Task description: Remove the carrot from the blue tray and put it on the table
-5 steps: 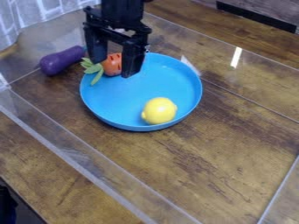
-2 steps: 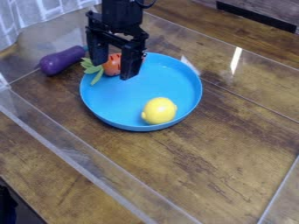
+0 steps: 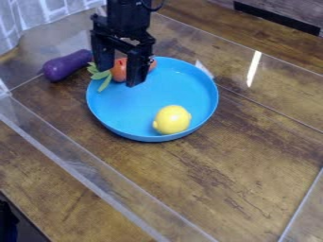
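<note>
Brown wood table (image 3: 221,184): grain visible; bare planks spread in front of the tray and on its right, out toward the edge of the view.
Clear sheet edges: pale diagonal lines run across the wood, one passing left of and in front of the tray.
Blue tray (image 3: 127,115): round, raised rim; near and right arcs of the rim in full view, far arc partly hidden by the arm.
Yellow lemon (image 3: 172,119): inside the tray, near its front right rim, well apart from the carrot; blue floor shows between the two.
Carrot (image 3: 123,72): in the tray, at the far left rim; green top points left, at the rim; orange body partly covered by the gripper.
Purple eggplant (image 3: 68,64): outside the tray, on the left, near the carrot's leaves, with a narrow gap to the rim.
Gripper (image 3: 119,78): black, pointing down at the carrot; jaws spread, one finger by the leafy end, the other in front of the orange body; contact cannot be confirmed.
Arm (image 3: 121,13): black, enters from the far side above the tray.
</note>
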You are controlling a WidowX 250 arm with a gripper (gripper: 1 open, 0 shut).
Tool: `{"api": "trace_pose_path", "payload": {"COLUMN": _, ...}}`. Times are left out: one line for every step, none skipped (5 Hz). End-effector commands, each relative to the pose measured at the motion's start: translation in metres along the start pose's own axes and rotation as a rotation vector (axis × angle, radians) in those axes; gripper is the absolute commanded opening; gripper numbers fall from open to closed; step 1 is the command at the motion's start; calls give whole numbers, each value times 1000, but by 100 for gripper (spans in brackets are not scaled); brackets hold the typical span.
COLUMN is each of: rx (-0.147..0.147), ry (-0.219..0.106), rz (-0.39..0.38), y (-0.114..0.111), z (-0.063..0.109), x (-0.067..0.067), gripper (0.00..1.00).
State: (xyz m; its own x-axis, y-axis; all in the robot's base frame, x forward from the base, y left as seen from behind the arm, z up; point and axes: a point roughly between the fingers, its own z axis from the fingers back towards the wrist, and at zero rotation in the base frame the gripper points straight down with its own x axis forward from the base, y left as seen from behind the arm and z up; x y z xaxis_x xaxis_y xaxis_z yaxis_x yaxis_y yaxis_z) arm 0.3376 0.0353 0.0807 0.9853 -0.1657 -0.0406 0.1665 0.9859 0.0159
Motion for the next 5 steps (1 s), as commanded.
{"api": "trace_pose_path", "payload": {"rx": 19, "ry": -54, "rz": 3, "y": 12, "z": 12, "x": 9, "gripper": 100}}
{"api": "trace_pose_path", "payload": {"rx": 27, "ry": -61, "rz": -16, "y": 16, "z": 11, "x": 12, "gripper": 100}}
{"api": "trace_pose_path", "payload": {"rx": 33, "ry": -66, "rz": -32, "y": 20, "z": 8, "x": 15, "gripper": 100}}
{"api": "trace_pose_path", "payload": {"rx": 37, "ry": -68, "rz": -46, "y": 23, "z": 4, "x": 18, "gripper": 100}}
{"api": "trace_pose_path", "payload": {"rx": 41, "ry": -70, "rz": -64, "y": 27, "z": 0, "x": 21, "gripper": 100}}
